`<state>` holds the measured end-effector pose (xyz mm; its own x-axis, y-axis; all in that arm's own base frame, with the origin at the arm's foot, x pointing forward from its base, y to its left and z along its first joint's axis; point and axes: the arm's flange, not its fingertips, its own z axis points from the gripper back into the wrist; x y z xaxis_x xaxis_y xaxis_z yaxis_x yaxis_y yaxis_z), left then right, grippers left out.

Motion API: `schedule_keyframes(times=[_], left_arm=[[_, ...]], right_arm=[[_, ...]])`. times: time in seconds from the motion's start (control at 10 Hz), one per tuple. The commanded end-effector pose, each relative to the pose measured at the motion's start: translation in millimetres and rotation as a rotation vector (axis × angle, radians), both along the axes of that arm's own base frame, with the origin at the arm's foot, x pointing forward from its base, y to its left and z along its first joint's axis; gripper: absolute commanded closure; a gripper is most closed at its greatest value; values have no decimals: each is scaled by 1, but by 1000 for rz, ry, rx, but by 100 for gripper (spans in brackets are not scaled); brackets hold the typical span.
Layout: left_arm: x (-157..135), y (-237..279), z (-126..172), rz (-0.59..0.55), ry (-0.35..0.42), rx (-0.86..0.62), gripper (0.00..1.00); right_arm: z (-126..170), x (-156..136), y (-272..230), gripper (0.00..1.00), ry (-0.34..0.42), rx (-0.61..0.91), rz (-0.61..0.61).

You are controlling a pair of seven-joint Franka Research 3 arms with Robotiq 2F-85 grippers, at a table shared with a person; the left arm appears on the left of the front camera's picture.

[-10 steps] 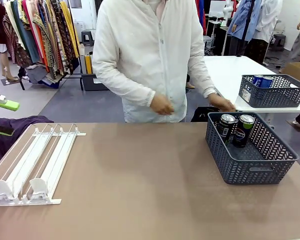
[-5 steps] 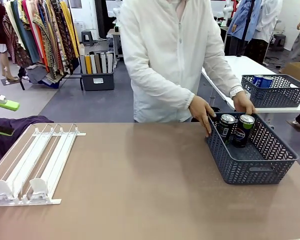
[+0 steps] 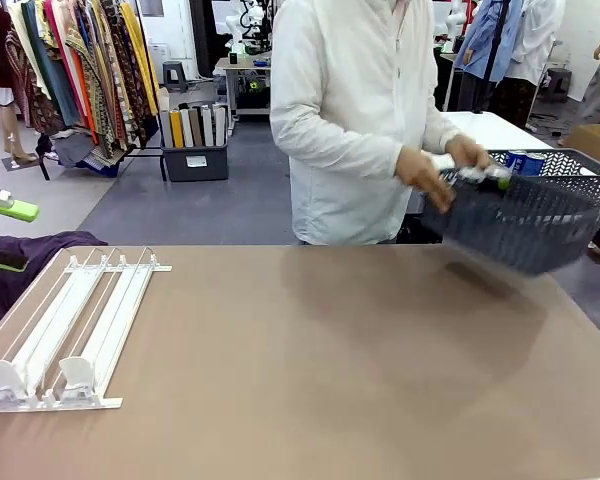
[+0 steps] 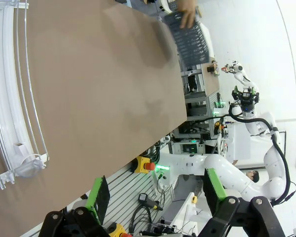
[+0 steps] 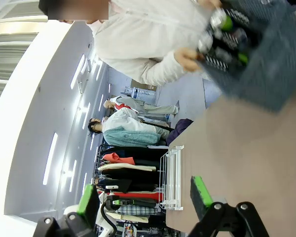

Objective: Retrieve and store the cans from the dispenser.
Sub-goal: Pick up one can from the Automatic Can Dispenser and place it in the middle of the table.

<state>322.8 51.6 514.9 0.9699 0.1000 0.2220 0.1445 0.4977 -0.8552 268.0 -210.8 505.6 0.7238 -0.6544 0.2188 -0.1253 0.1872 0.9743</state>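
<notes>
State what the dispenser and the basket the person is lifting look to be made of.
The dispenser: seemingly plastic, glossy white rails with clear see-through dividers. The basket: likely matte dark grey moulded plastic, going by its even woven-pattern openwork walls, though motion blur leaves it open.

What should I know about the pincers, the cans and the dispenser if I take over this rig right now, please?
Left pincer: open, holding nothing, off the table's left edge.
Right pincer: open, holding nothing.
Dispenser: on the table's left, lanes empty.
Cans: inside the grey basket, which the person's hands hold tilted in the air past the table's far right.
Done: dispenser emptied, cans stored.
Left: probably nothing until cans are reloaded.
</notes>
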Motion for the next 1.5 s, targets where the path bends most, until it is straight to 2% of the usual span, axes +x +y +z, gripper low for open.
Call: schedule_keyframes(times=[0.0,1.4], left_arm=[[1,0,1,-2,-8,-16,0],[1,0,1,-2,-8,-16,0]], right_arm=[[4,3,1,0,-31,12,-7],[4,3,1,0,-31,12,-7]])
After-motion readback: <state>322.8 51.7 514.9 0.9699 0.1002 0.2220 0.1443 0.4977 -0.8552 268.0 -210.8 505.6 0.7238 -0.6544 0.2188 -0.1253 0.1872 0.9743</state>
